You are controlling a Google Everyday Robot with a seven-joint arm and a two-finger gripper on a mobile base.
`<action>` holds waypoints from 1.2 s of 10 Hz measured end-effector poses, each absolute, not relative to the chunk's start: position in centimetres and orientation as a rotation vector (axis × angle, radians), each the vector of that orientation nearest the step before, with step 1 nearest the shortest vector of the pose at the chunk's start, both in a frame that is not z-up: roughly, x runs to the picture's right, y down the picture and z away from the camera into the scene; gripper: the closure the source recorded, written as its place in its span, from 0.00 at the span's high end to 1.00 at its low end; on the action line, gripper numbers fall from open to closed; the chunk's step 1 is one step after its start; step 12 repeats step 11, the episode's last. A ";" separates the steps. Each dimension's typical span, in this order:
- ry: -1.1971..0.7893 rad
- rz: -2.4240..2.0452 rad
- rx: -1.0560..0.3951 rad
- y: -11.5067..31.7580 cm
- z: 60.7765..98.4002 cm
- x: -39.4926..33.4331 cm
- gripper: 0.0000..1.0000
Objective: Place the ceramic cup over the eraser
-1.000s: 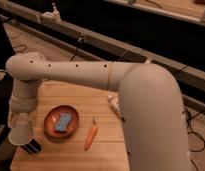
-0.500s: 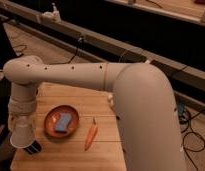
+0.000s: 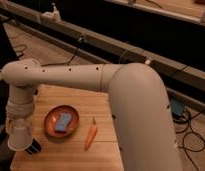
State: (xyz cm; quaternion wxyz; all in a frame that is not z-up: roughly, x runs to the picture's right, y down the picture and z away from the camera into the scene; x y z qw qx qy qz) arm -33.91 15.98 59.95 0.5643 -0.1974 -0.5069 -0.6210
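The white ceramic cup [image 3: 19,138] hangs at the end of my arm over the front left corner of the wooden table [image 3: 71,155]. My gripper [image 3: 20,126] is opening at the cup, its tips hidden behind the cup and the wrist. The eraser [image 3: 34,148], a small dark block, lies on the table just right of the cup's lower edge and is partly covered by it. The cup looks slightly above the table, beside the eraser rather than over it.
An orange plate [image 3: 50,120] holding a blue sponge-like pad [image 3: 62,122] sits right of the cup. A carrot [image 3: 90,136] lies right of the plate. My thick white arm [image 3: 131,100] spans the right side. Dark rails and cables run behind the table.
My arm has lowered the cup a little toward the table's left corner. The eraser, plate and carrot have not moved.
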 end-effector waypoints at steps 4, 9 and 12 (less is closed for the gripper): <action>-1.213 -1.450 -0.467 16.6 60.2 -34.4 0.80; -1.147 -1.422 -0.519 16.5 61.7 -32.2 0.80; -1.135 -1.412 -0.524 16.2 61.8 -31.7 0.80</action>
